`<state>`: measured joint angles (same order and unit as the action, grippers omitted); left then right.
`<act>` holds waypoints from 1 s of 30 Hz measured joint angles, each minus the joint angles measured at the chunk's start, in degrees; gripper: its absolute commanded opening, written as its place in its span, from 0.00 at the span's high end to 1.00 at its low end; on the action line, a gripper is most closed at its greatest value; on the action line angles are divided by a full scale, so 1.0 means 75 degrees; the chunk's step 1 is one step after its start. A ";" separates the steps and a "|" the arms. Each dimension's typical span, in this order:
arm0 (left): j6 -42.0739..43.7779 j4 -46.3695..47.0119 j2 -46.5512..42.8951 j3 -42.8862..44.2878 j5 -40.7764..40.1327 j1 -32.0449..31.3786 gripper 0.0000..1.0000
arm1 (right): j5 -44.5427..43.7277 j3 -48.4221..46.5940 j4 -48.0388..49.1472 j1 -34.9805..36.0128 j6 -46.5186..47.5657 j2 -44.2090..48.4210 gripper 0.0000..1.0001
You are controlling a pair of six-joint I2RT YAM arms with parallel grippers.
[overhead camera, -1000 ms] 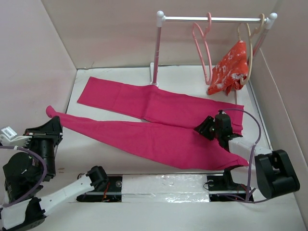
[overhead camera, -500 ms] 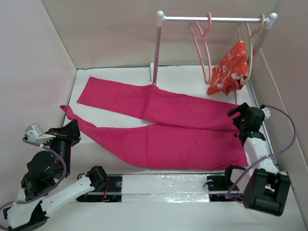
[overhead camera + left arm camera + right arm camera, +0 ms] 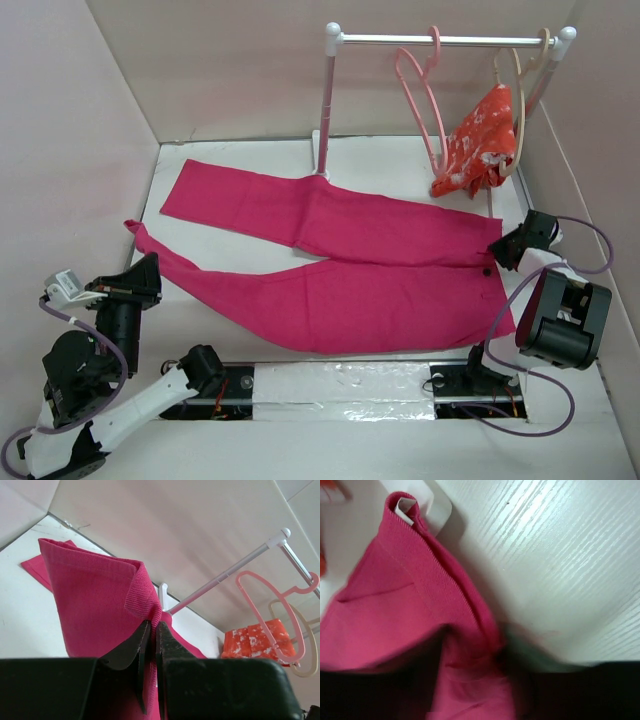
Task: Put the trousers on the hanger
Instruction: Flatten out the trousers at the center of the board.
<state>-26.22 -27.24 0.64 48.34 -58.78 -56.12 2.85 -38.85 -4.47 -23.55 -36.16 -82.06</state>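
Observation:
The magenta trousers (image 3: pixel 340 270) lie spread on the white table, legs to the left and waist to the right. My left gripper (image 3: pixel 148 268) is shut on the cuff of the near leg and holds it lifted; in the left wrist view the fabric (image 3: pixel 95 595) stands pinched between the jaws of that gripper (image 3: pixel 151 626). My right gripper (image 3: pixel 508 250) is at the edge of the waist, between its corners. The right wrist view is blurred, with waistband fabric (image 3: pixel 420 600) bunched between the jaws. The salmon-pink hanger (image 3: pixel 425 110) hangs empty on the rail and also shows in the left wrist view (image 3: pixel 265 615).
A white rack with a metal rail (image 3: pixel 450 40) and a post (image 3: pixel 322 110) stands at the back. A cream hanger (image 3: pixel 522 100) carries an orange-red flowered garment (image 3: pixel 480 140) at the right end. Pink walls close in on the left, the back and the right.
My right gripper has moved from the right part of the trousers to the waist edge. My left arm has shifted right and nearer, carrying the leg cuff with it.

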 measured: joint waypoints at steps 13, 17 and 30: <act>0.0117 0.0178 -0.0003 -0.0009 0.0283 0.0000 1.00 | 0.0245 -0.0688 0.0289 0.0017 -0.0262 0.0055 0.91; 0.0125 0.0184 -0.0006 -0.0079 0.0405 0.0000 1.00 | 0.0236 -0.2343 -0.0038 0.0052 -0.0134 -0.1023 0.22; 0.0262 0.0306 -0.0006 -0.0102 0.1000 0.0000 1.00 | -0.0927 0.0434 -0.1043 -0.0020 -0.0458 0.2757 0.29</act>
<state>-24.25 -24.95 0.60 47.57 -51.29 -56.12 -4.10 -35.59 -12.29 -23.70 -39.59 -61.39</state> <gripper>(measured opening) 0.029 0.761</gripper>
